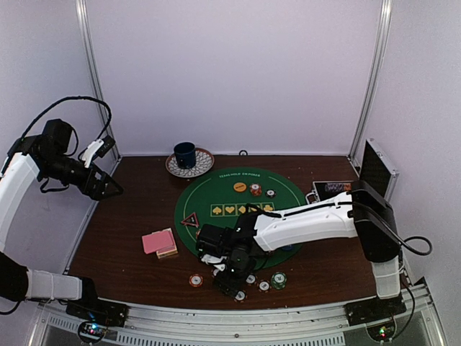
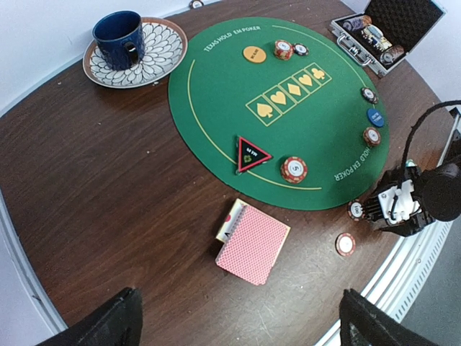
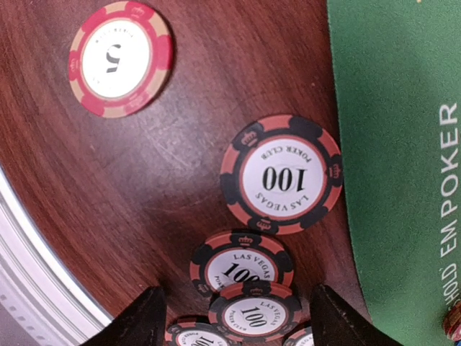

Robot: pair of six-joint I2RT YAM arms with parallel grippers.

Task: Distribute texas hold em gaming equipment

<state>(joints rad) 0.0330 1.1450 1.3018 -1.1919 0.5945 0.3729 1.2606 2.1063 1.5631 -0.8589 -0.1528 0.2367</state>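
Black-and-red 100 chips [image 3: 253,313], overlapped on the wood table [image 3: 144,187], lie between the parted fingers of the right gripper [image 3: 238,292], untouched. Loose 100 chip [image 3: 281,174] at twelve o'clock, red 5 chip [image 3: 121,59] at eleven, green felt [image 3: 389,144] at three. Step, judged: taking up chips to hand out. Next: closing squarely on one. Left gripper [image 2: 239,295] spread wide, empty, with the pink-backed cards [image 2: 253,245] at its twelve. Pile's count is cut off at the frame's lower edge.

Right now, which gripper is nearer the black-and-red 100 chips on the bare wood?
Right. The right gripper is directly over the 100 chips, its fingers straddling them near the front edge. The left gripper is raised far off, beside the table's left edge.
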